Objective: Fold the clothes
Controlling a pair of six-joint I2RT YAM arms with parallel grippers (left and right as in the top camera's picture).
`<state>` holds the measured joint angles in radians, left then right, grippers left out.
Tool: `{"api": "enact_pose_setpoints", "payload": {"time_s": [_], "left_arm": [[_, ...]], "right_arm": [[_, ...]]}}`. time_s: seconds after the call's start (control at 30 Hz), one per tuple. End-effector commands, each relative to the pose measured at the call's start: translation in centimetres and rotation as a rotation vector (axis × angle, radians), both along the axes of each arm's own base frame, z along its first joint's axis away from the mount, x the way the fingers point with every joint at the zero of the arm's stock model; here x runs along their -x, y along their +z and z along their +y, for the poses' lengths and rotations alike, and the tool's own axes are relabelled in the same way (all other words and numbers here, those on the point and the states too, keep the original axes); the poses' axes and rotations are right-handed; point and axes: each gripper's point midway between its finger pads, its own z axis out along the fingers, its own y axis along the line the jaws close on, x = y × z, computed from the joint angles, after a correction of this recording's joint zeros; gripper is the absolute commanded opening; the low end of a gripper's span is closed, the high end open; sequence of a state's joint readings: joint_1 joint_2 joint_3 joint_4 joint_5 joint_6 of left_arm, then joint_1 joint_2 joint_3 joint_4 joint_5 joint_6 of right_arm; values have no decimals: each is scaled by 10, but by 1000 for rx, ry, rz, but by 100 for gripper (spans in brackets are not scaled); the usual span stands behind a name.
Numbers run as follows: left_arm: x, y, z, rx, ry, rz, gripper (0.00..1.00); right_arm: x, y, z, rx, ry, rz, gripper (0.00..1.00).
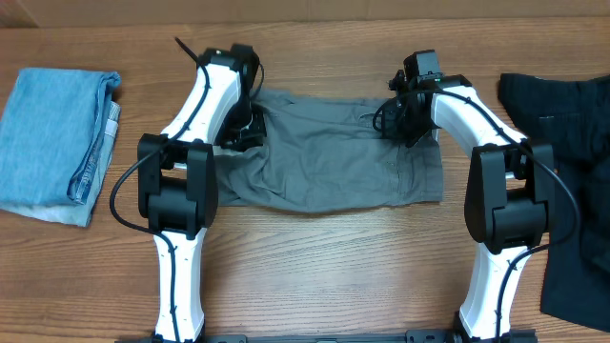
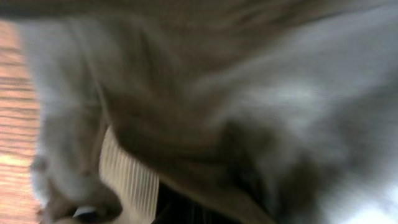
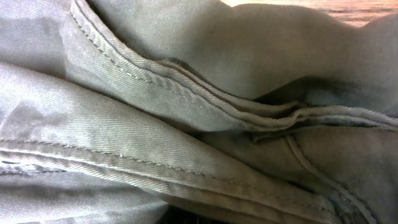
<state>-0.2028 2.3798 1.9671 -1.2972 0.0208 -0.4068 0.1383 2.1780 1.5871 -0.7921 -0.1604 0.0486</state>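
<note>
Overhead, your left gripper [image 1: 246,126] and right gripper [image 1: 402,119] seem to be near opposite ends of the grey shorts [image 1: 324,157]; fabric crowds both wrist views, so you cannot tell either grip.

White shells, black joint blocks on left arm [image 1: 205,100] and right arm [image 1: 469,112]; black cable loop well behind left claw [image 1: 248,131]; black wires bunched beside right claw [image 1: 404,122].

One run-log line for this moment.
grey shorts spread out, centre | left gripper at one end, jaws unseen | right gripper at other end, jaws unseen | light-blue garment folded aside | black garment aside
</note>
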Motion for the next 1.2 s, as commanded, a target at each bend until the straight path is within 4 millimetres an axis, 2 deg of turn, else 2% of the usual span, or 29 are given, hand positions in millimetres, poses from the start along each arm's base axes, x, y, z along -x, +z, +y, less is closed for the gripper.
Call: {"api": "enact_pose_setpoints", "payload": {"time_s": [0.0, 0.07, 0.1, 0.17, 0.23, 0.3, 0.33, 0.37, 0.43, 0.47, 0.5, 0.53, 0.57, 0.7, 0.77, 0.83, 1.0, 1.1, 1.17], "left_arm": [[-6, -6, 18, -50, -13, -37, 8], [-19, 3, 21, -37, 3, -78, 6], [-32, 19, 23, -34, 11, -120, 4], [-56, 62, 22, -10, 22, -221, 18], [-68, 111, 23, 0, 28, -306, 38], [-70, 147, 25, 25, 40, -351, 86], [-64, 150, 23, 57, 28, -332, 94], [-54, 149, 18, 125, -12, -286, 100], [-42, 144, 19, 185, -26, -225, 100], [-33, 139, 26, 204, 3, -175, 100], [-26, 132, 34, 210, 14, -133, 100], [-17, 126, 39, 219, 1, -88, 100], [-5, 116, 43, 239, -15, -32, 100], [24, 84, 35, 371, -72, 106, 100], [25, 69, 23, 442, -152, 96, 100], [25, 63, 15, 497, -169, 83, 100], [39, 30, 17, 489, -147, 130, 100], [39, 8, 17, 487, -153, 111, 100], [39, 7, 16, 487, -153, 111, 100]], "right_arm": [[-3, -1, -7, 31, -16, -22, 4], [-12, 8, -6, 12, -75, -38, 4], [-20, 19, -3, -10, -96, -58, 4], [-32, 40, -1, -18, -94, -92, 8], [-38, 58, 0, -21, -94, -101, 12], [-40, 78, 2, -25, -92, -105, 16], [-40, 86, 2, -24, -92, -103, 18], [-40, 97, 1, -23, -92, -100, 23], [-33, 104, -1, -18, -95, -68, 33], [-23, 102, -2, -20, -96, -26, 45], [-14, 100, 3, -48, -87, 16, 67], [-10, 96, 6, -61, -83, 33, 71], [-7, 92, 7, -60, -79, 49, 72], [-3, 90, 7, -57, -79, 63, 73], [-2, 90, 7, -56, -79, 67, 73], [-1, 90, 7, -55, -77, 73, 73], [2, 89, 6, -50, -78, 85, 73], [2, 89, 6, -49, -78, 84, 73], [2, 89, 6, -49, -78, 84, 73]]}}
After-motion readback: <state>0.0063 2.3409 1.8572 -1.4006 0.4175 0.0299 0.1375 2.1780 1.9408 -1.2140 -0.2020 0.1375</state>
